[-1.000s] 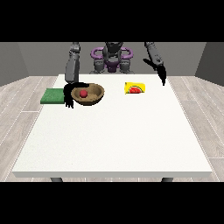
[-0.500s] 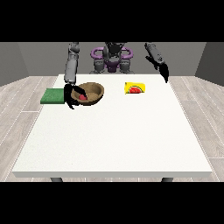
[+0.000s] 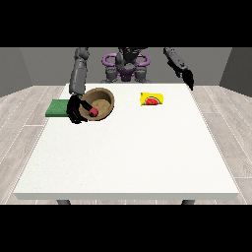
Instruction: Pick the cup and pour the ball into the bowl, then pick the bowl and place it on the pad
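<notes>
The robot has a dark grey torso (image 3: 129, 66) with purple rings at the hips, grey segmented arms (image 3: 78, 78), and black hands (image 3: 75, 110).

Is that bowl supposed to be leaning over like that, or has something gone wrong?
The wooden bowl is tipped up on its side, its opening facing the camera, held by the robot hand at the view's left beside the green pad. The red ball sits near its lower rim and could roll out. Nothing has spilled.

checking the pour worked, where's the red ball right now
In the front view the red ball lies inside the tilted brown bowl, at the view's left, beside the hand and right of the green pad.
</notes>
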